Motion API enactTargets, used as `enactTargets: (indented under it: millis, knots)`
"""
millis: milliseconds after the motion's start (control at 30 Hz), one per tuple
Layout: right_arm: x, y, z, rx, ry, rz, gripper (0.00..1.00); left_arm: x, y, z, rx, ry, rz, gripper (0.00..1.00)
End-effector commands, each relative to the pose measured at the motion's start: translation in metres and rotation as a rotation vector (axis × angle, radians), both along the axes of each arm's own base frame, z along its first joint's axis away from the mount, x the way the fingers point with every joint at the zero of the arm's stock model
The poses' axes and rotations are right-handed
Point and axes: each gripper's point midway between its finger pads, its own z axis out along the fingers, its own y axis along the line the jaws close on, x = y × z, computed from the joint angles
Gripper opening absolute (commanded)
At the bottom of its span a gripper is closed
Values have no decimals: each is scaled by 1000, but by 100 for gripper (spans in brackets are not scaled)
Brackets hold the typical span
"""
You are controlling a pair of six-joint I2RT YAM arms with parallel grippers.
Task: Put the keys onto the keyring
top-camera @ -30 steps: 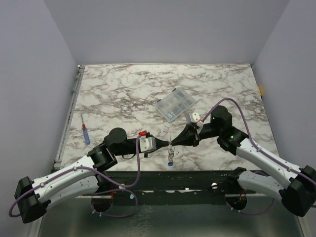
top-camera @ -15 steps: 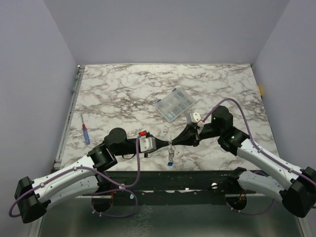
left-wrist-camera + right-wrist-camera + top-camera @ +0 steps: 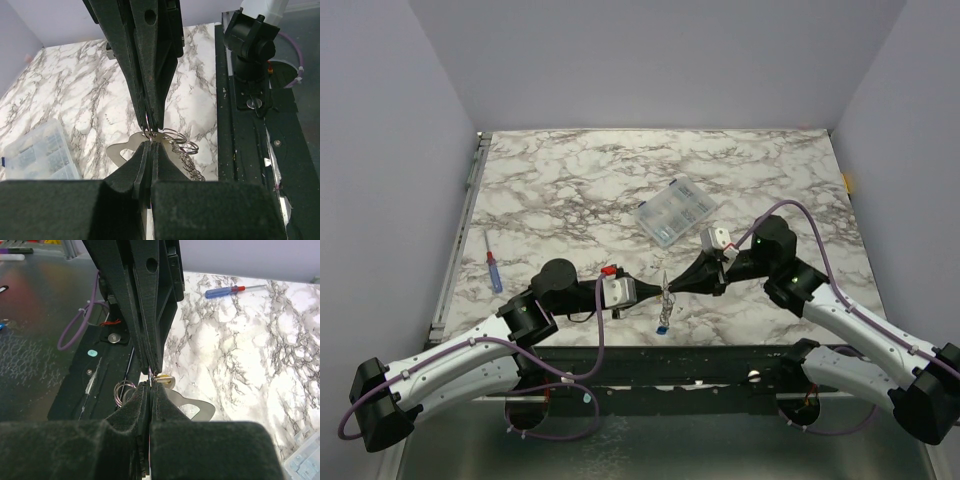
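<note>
My two grippers meet tip to tip above the table's near edge. The left gripper [image 3: 653, 292] and the right gripper [image 3: 675, 289] are both shut, pinching the keyring [image 3: 665, 296] between them. In the left wrist view the keyring's wire loops [image 3: 181, 143] and chain [image 3: 189, 164] hang beside a flat metal tag [image 3: 121, 152]. The blue key [image 3: 662, 327] dangles below the ring. The yellow key [image 3: 164, 379] sits right at the touching fingertips in the right wrist view, with the loops [image 3: 122, 390] to its left.
A clear plastic compartment box [image 3: 677, 211] lies behind the grippers. A blue-handled screwdriver [image 3: 494, 271] lies at the table's left edge. The black mounting rail [image 3: 700, 365] runs along the near edge, just below the dangling key.
The right arm has shifted slightly to the right. The hanging blue key has swung a little to the left. Both grippers stay shut at the same spot.
</note>
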Motion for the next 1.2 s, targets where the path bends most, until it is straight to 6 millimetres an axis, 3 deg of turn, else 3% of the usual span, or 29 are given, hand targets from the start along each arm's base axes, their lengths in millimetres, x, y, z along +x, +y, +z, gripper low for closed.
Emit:
enactTargets:
  millis: [0, 133, 267, 767, 1167]
  knots:
    - [4, 3, 23, 51, -63, -16, 1, 4, 1, 3, -10, -7, 20, 2]
    - [4, 3, 23, 51, -63, -15, 1, 9, 2, 4, -13, -7, 53, 32]
    - [3, 2, 24, 53, -68, -18, 1, 11, 6, 8, -25, -18, 72, 45]
    - [11, 4, 29, 67, -71, -53, 1, 27, 7, 23, -73, 47, 167, 42]
    - [37, -8, 50, 124, -81, -287, 1, 49, 9, 49, -174, 119, 301, 42]
